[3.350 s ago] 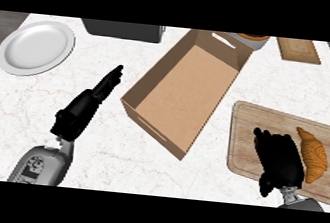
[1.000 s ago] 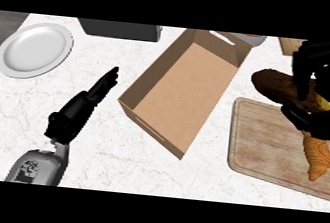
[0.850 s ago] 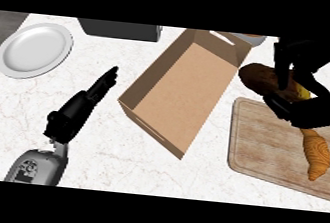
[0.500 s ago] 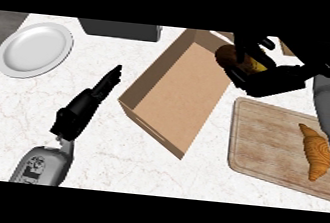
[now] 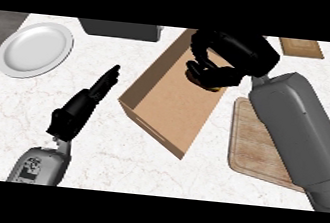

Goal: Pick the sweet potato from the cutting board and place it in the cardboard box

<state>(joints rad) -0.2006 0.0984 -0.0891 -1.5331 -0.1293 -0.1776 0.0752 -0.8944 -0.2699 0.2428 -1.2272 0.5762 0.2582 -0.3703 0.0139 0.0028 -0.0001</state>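
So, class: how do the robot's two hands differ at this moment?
The right hand is curled round a brownish thing over the cardboard box; the left hand lies straight-fingered and holds nothing. The right hand is over the box, the left over the counter beside it. Both are black.

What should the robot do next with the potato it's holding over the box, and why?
Probably lower it a little and open the fingers. The right hand is curled round the sweet potato, already above the open cardboard box near its far end, with bare box floor underneath. The left hand rests open on the counter, out of the way.
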